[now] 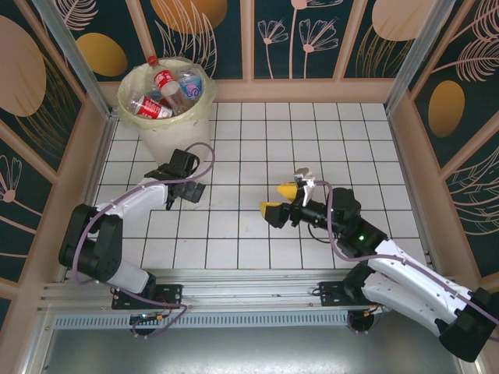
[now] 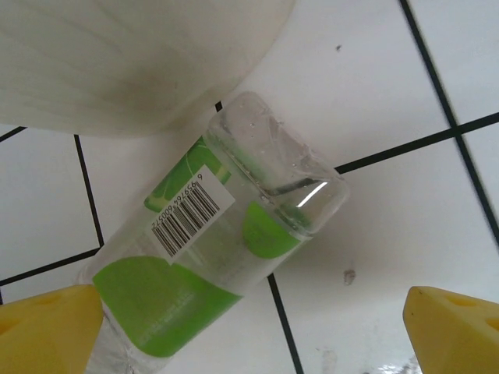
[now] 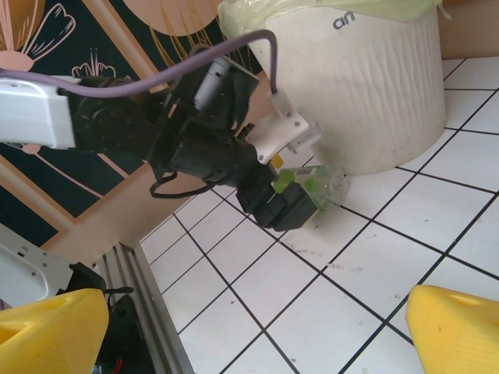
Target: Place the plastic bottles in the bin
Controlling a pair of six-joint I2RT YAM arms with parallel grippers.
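**Bright, even lighting from overhead in all views.**
Glare streaks the clear bottle (image 2: 226, 234); a soft shadow lies under it on the counter (image 2: 405, 101); the yellow fingers (image 2: 47, 327) blur.

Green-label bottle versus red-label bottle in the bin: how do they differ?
The green-label bottle lies on the table beside the bin; the red-label bottle lies inside it. The green-label bottle is under the open left gripper; the red-label bottle is away from it. Both are clear plastic.

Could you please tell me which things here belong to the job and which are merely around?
Job: bin; bottles inside it; green-labelled bottle lying beside the bin.
Not part of it: tiled table; patterned walls.
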